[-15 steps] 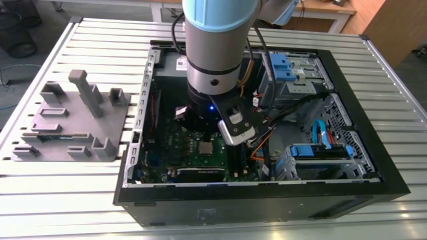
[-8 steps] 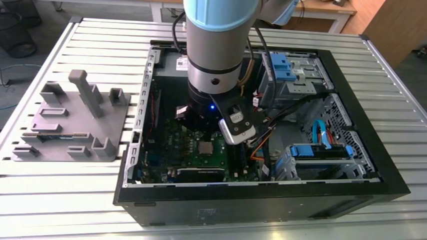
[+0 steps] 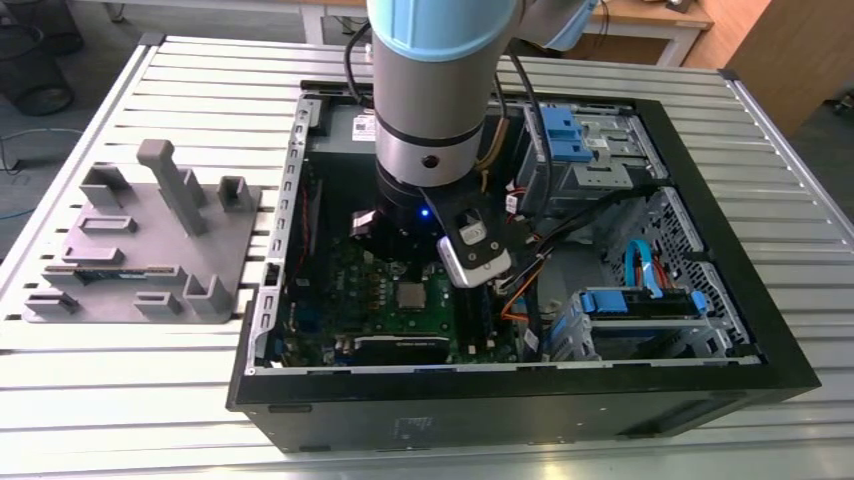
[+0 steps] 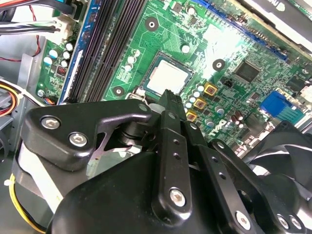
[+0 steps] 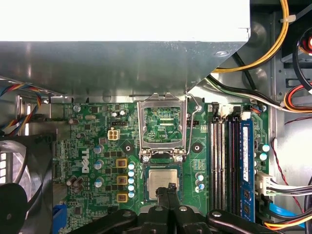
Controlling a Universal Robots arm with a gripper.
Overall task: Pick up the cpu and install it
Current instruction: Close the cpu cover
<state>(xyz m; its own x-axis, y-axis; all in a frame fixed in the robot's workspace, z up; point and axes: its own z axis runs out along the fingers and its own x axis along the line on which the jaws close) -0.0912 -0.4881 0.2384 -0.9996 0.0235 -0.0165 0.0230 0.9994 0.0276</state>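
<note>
Gripper (image 5: 170, 187) fingers were pressed together, tips over edge of cpu (image 5: 162, 179); contact unclear. Cpu lay flat in socket on green motherboard (image 5: 90, 146), retention frame (image 5: 163, 127) swung open beside it. Exterior view: cpu at 6 o'clock of gripper, grey fixture block (image 3: 140, 240) at 9 o'clock of computer case (image 3: 534, 400).

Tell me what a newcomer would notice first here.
The pale-blue arm reaches down into the open black case in the exterior view. In the first wrist view, the silver cpu lies in its socket on the green motherboard, with the shut gripper at its edge and the metal frame open next to it.
</note>
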